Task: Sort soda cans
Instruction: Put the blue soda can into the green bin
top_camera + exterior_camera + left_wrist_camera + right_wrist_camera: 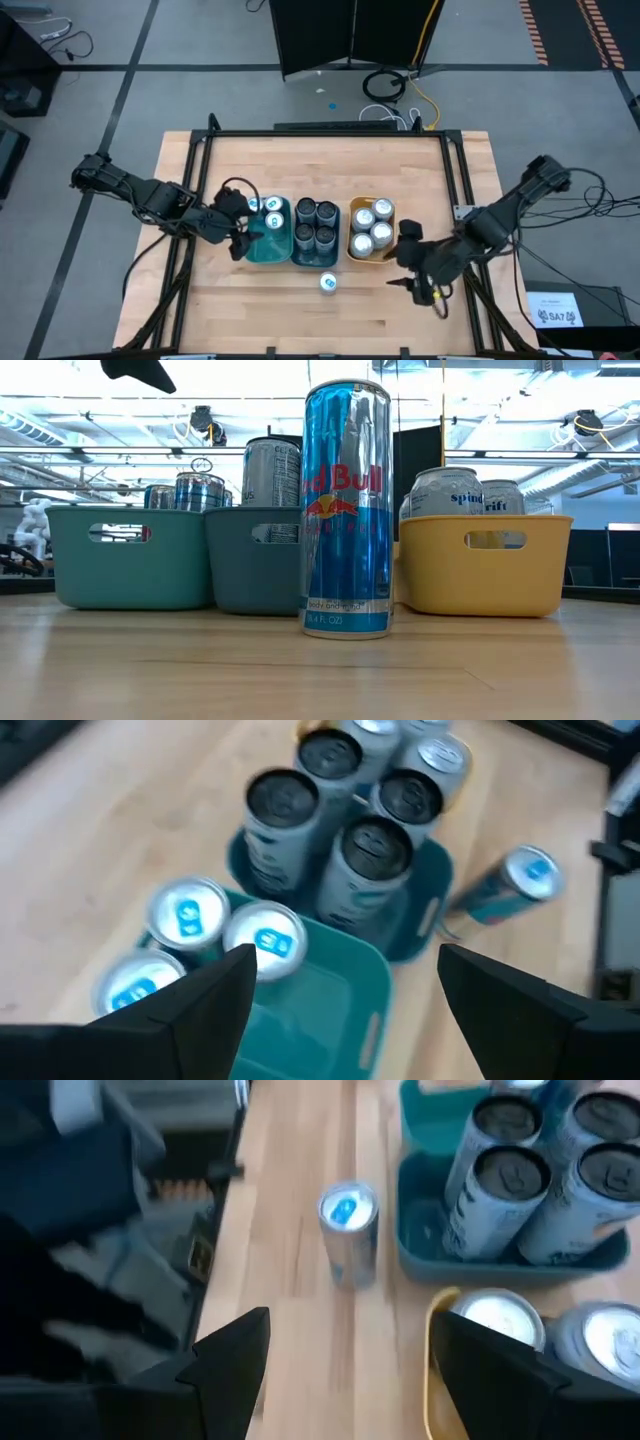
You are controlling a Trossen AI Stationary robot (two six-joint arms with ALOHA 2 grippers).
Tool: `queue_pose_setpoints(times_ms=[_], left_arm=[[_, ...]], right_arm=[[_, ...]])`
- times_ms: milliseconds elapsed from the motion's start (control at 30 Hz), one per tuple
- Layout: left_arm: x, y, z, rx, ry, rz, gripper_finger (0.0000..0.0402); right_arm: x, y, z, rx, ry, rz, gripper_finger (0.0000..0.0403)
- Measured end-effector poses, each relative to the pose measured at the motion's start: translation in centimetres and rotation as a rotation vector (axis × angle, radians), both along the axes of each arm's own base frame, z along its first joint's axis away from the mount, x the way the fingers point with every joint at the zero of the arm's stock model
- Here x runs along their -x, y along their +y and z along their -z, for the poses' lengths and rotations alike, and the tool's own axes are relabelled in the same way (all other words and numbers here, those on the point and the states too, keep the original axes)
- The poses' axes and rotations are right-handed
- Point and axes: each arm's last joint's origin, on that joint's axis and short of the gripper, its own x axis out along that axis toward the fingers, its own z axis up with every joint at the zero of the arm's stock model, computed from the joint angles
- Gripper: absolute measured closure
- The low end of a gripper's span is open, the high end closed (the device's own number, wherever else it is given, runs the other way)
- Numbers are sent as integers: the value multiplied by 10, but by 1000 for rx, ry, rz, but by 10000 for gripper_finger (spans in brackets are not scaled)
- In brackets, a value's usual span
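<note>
While eleven soda cans sit sorted in three bins, one blue Red Bull can (328,283) stands unsorted on the table (250,310), with the left gripper (243,240) and the right gripper (412,270) both open and empty.

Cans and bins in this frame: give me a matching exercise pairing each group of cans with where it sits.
Column one:
1. Blue-tabbed cans
2. Black-topped cans
3. Plain silver cans
4. Lone blue can

Column two:
A. Yellow bin
B. Bare table, in front of the bins
C. Teal bin, left end
D. Dark teal bin, middle

Pairs: 1-C, 2-D, 3-A, 4-B
</note>
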Motion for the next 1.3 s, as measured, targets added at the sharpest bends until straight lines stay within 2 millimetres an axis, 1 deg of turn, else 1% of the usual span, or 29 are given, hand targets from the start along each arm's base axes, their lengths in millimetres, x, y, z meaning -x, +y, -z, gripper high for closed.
queue_pose_setpoints(times_ms=[200,333,400,500,667,833,1000,1100,1167,1300], left_arm=[[-8,1,5,-114,-9,-78,79],[-16,2,10,-176,21,-69,79],[-21,2,13,-178,27,-78,79],[-32,-1,18,-169,19,-69,79],[-59,-12,25,-211,-36,52,79],[-87,-30,30,-260,-108,220,79],[-112,-47,27,-264,-109,269,79],[-129,-60,25,-296,-108,331,79],[-139,-68,27,-305,-95,372,79],[-157,-83,33,-256,-78,440,79]], right_arm=[[25,-21,41,-46,-178,65,133],[41,-33,63,-55,-167,88,133],[45,-36,69,-97,-153,121,133],[47,-38,71,-134,-144,150,133],[47,-38,71,-119,-150,137,133],[47,-38,71,-119,-149,137,133],[47,-37,71,-123,-154,137,133],[47,-37,71,-123,-154,137,133],[47,-37,71,-123,-154,137,133],[47,-37,71,-123,-154,137,133]])
